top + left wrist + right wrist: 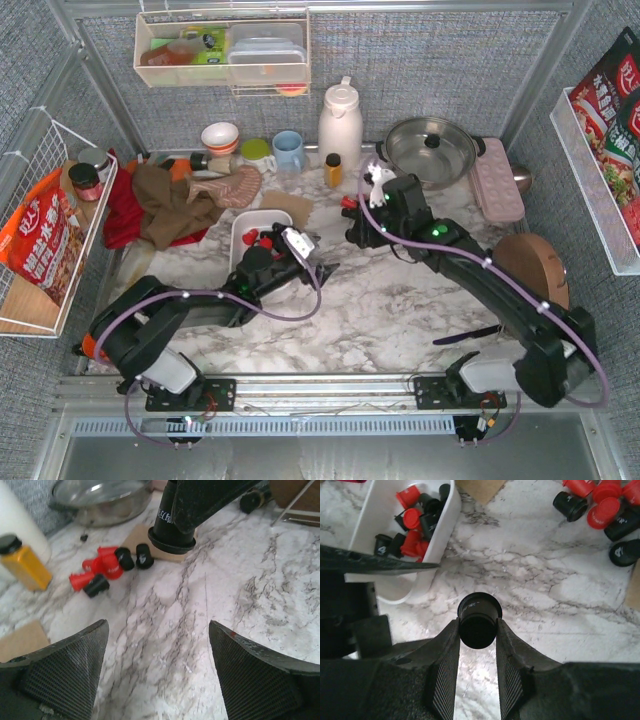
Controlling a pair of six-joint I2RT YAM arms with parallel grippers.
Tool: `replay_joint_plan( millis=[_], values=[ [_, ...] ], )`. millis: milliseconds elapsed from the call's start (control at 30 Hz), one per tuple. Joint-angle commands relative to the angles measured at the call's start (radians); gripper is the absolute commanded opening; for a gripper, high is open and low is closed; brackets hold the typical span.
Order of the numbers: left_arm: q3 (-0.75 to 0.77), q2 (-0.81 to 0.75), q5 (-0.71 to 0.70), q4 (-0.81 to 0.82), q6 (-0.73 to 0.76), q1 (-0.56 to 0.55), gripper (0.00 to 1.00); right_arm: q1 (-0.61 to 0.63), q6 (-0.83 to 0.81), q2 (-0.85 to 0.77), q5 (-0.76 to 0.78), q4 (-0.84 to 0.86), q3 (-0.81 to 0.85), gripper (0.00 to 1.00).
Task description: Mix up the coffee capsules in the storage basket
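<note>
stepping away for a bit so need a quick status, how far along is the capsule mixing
Done: red and black capsules already lie together in the storage basket.
In hand: the right gripper is shut on a black capsule over the table, beside the basket. The left gripper is open and empty.
Left: a loose cluster of red and black pods on the marble, not yet in the basket.

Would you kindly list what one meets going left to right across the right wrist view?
The storage basket holding red and black capsules → black capsule pinched in the right gripper → loose capsules.
</note>
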Motion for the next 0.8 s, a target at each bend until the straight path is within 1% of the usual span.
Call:
replay_joint_plan(
  millis=[0,33,100,167,267,400,467,567,767],
  values=[
    [-0.021,0.067,0.165,0.359,0.077,-0.022,0.89,0.028,0.062,-0.105,-0.046,0.013,-0.053,0.29],
    [-0.03,0.083,0.175,0.436,0.077,-0.028,0.89,0.035,0.07,-0.13,-0.052,0.014,-0.066,0.29],
    [-0.045,0.11,0.19,0.54,0.068,-0.037,0.89,0.047,0.081,-0.169,-0.062,0.016,-0.087,0.3],
    [-0.051,0.134,0.195,0.609,0.05,-0.042,0.89,0.053,0.091,-0.204,-0.069,0.014,-0.105,0.3],
    [-0.031,0.15,0.214,0.611,0.05,-0.055,0.89,0.057,0.11,-0.232,-0.095,0.017,-0.123,0.3],
    [-0.013,0.165,0.203,0.611,0.064,-0.078,0.87,0.061,0.123,-0.252,-0.11,0.023,-0.137,0.3],
    [-0.008,0.171,0.2,0.61,0.065,-0.085,0.84,0.061,0.128,-0.253,-0.112,0.034,-0.138,0.3],
    [0.001,0.178,0.199,0.607,0.061,-0.094,0.76,0.063,0.146,-0.246,-0.131,0.055,-0.171,0.3],
    [0.004,0.173,0.18,0.584,0.07,-0.103,0.7,0.067,0.171,-0.234,-0.144,0.088,-0.174,0.31]
  ],
)
